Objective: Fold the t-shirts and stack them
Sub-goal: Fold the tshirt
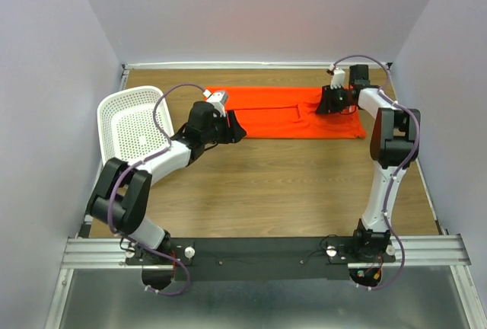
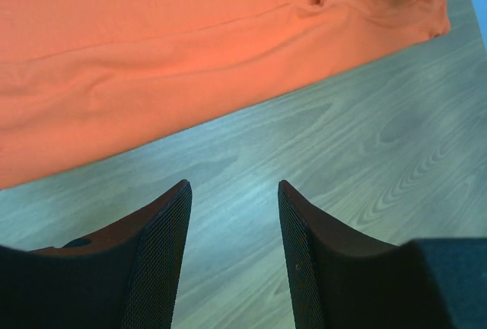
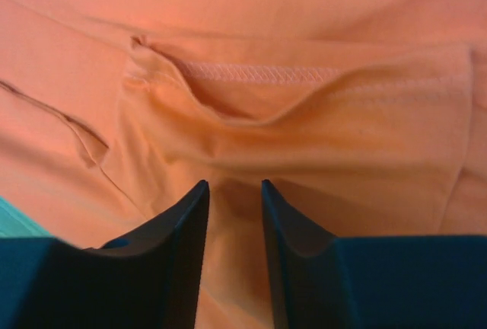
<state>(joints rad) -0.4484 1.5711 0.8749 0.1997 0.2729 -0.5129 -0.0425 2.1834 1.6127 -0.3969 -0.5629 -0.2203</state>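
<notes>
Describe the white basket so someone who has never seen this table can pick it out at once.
Look at the wooden table and go to its left edge, next to the lilac wall. There, left of the flat orange-red t-shirt, sits the basket. It is the only white thing on the table with a rounded rim and walls dotted with small holes.

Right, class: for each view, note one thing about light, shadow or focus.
Top external: evenly lit, sharp, soft shadows on the table. Left wrist: left fingers dark, table grain crisp. Right wrist: t-shirt fills frame, paler orange, shadow by the right fingers.
</notes>
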